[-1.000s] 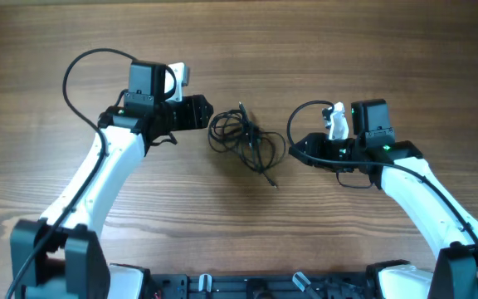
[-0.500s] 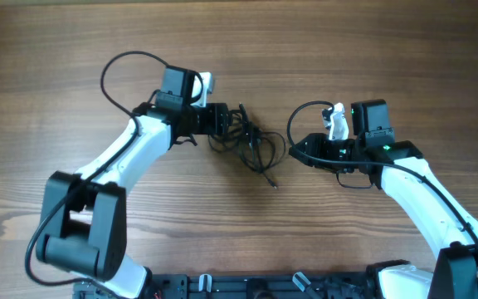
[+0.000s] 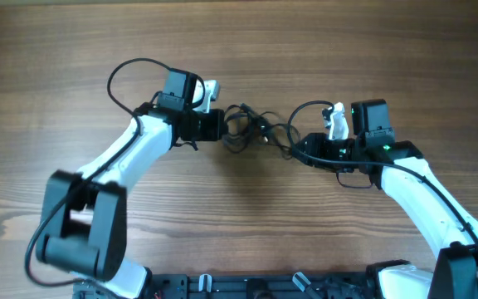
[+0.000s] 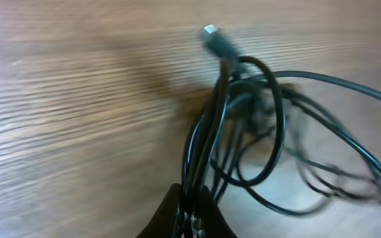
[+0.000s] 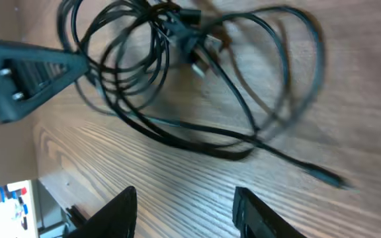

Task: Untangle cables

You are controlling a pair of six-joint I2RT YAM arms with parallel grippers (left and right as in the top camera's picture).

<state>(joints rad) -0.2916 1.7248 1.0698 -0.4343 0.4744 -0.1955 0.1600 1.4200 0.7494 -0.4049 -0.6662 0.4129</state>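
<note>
1. Overhead: the tangle of thin black flexible cables (image 3: 254, 133) lies about midway between the left and right edges of the brown wooden tabletop (image 3: 239, 50), strung between the two arms. The left tool (image 3: 221, 126) is pinched shut at the tangle's left side. The right tool (image 3: 299, 148) sits just beside its right side; whether it touches a strand cannot be told from here.

2. Left wrist: the left tool's tips are clamped on a bundle of several strands that run up from them to a small silvery-tipped plug (image 4: 211, 34), while slack loops spill off to the right. The cords look light, limp and probably smooth-skinned. A pinch on many strands at once is likely to drag the whole knot rather than free one cord.

3. Right wrist: the right tool stands partly open with only bare wood between its fingers (image 5: 114, 211), so it holds nothing. The cables lie ahead of it, and one loose strand trails off to a dark plug end (image 5: 328, 177). The better hold is probably a single strand close behind a plug, where the stiff moulded end gives purchase. A gentle pull suits these cords, since a hard tug may tighten the knot.
</note>
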